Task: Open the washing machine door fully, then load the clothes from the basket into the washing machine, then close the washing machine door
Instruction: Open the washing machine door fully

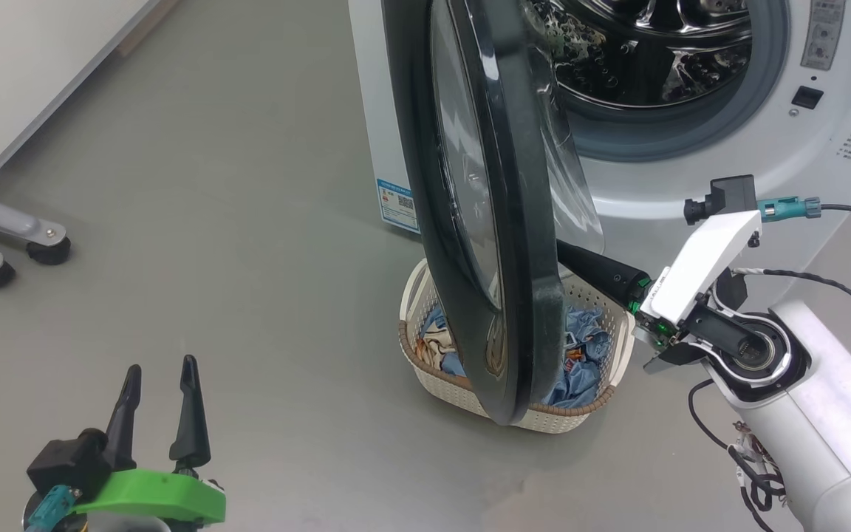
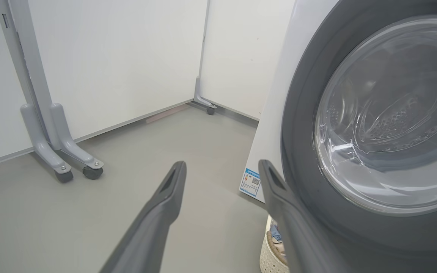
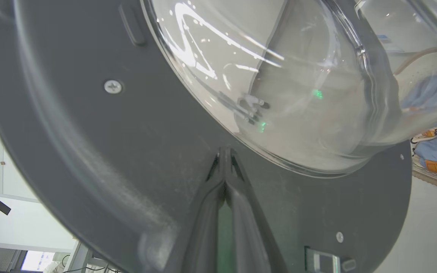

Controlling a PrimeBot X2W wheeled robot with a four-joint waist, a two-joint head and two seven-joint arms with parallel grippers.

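Touching the door (image 3: 108,159) on its inner rim, the right gripper (image 3: 225,153) has its fingers closed together, empty. The left gripper (image 1: 161,366), at 7 o'clock in the head view, stands open, empty.

Glossy black door (image 1: 521,222), clear window (image 1: 462,170). White washer (image 1: 691,192); steel drum (image 1: 640,44) dotted with holes; grey gasket (image 1: 691,125); blue label (image 1: 397,205). Cream basket (image 1: 558,423), brown rim (image 1: 594,406). Light blue clothes (image 1: 584,347) printed with orange-brown cartoon figures. Grey floor (image 1: 248,258).
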